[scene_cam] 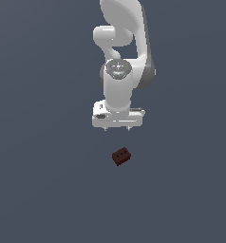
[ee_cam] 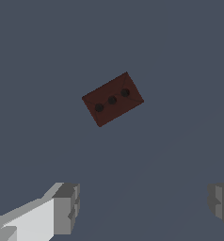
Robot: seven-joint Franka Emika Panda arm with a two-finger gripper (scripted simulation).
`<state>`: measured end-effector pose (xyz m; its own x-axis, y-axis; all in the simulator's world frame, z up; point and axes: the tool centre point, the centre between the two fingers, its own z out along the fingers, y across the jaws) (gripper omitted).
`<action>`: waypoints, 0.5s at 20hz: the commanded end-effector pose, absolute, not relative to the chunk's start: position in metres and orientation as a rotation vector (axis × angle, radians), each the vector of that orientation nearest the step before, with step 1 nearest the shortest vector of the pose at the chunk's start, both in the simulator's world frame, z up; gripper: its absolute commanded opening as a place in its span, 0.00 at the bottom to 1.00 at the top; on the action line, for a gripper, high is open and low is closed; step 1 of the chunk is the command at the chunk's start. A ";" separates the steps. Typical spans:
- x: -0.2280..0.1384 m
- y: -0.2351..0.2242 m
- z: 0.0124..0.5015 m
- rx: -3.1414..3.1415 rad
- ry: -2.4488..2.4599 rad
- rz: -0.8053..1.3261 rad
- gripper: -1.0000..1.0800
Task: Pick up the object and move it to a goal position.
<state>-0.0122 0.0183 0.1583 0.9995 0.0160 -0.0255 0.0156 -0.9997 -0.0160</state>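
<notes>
Here's the white arm (scene_cam: 122, 61) reaching down from the top centre of the exterior view, and its hand (scene_cam: 117, 128) hangs just above the middle of the frame, pointing straight down. Two short fingertips (scene_cam: 105, 128) poke out under the broad white palm, well apart from each other, so the hand stands wide with nothing between the tips.

And there's the block (scene_cam: 121, 156), small, dark reddish-brown, brick-like, sitting on the flat grey-blue bench (scene_cam: 39, 190) just below centre of the exterior view. It lies below the hand in the frame, a touch toward the exterior view's right, and clear of the fingertips; no contact at all. It sits skewed, its long side running at a slant rather than square to the palm. It looks narrower than the hand.

Over to the wrist view: the block (ee_cam: 113, 99) shows in the upper middle of the picture, rotated at an angle, and its upper face carries a row of three small round dimples along its length. The two grey finger pads (ee_cam: 67, 208) show at the lower corners of that picture, one at each side, far apart, with bare bench (ee_cam: 142, 188) between them. The block lies away from both pads, outside the gap between them. Whether the hand sits high above the bench or close to it, I cannot tell.
</notes>
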 end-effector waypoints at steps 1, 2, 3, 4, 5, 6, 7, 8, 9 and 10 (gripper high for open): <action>-0.012 0.018 0.158 -3.125 -0.025 0.040 0.96; -0.012 0.018 0.158 -3.125 -0.025 0.040 0.96; -0.012 0.018 0.158 -3.125 -0.027 0.039 0.96; -0.012 0.018 0.158 -3.125 -0.029 0.037 0.96; -0.011 0.017 0.158 -3.125 -0.032 0.035 0.96; -0.011 0.017 0.159 -3.124 -0.036 0.032 0.96; -0.010 0.016 0.159 -3.124 -0.041 0.029 0.96; -0.009 0.016 0.159 -3.123 -0.045 0.026 0.96; -0.009 0.015 0.159 -3.123 -0.048 0.024 0.96; -0.009 0.015 0.159 -3.123 -0.050 0.023 0.96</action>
<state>-0.0093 0.0155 0.1587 0.9994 0.0292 -0.0162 0.0289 -0.9994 -0.0182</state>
